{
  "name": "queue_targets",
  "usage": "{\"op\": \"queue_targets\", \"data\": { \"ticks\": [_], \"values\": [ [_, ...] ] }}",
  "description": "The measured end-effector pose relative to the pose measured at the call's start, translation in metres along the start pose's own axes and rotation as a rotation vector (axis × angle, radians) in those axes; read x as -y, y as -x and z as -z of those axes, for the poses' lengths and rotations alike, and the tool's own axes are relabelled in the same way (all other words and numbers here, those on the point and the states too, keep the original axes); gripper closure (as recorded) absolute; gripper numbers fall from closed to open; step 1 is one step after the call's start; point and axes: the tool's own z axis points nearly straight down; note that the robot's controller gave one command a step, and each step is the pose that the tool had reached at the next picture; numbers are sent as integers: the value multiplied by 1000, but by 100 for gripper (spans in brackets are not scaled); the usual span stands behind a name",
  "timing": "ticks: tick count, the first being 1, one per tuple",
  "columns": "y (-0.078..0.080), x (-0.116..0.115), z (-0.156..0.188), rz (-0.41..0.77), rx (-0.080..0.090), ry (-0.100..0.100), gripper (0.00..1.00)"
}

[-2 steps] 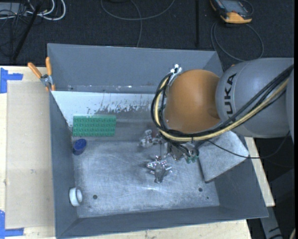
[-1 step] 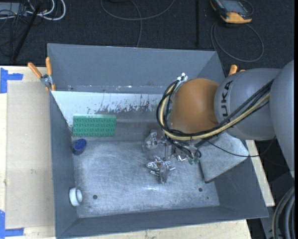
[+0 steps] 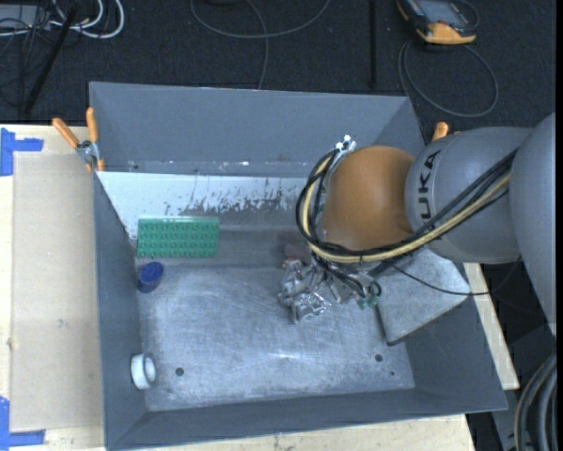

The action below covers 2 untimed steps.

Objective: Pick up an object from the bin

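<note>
My gripper hangs low over the bin floor, right of the middle, beneath the orange wrist cover. I see nothing under it or in it. A flat light grey slab lies just to its right, tilted against the bin's right wall and partly hidden by the arm. A small reddish-brown spot sits on the floor just behind the gripper; what it is I cannot tell.
A green studded plate leans at the foot of the back-left wall. A small blue round piece lies just below it. A white cap-like piece rests in the front-left corner. Bare floor stretches between these and the gripper.
</note>
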Motion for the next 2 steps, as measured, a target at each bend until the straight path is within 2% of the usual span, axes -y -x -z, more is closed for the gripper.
{"op": "queue_targets", "data": {
  "ticks": [1,2],
  "values": [
    [9,5,99,54,3,-2,100],
    [12,13,160,68,4,-2,100]
  ]
}}
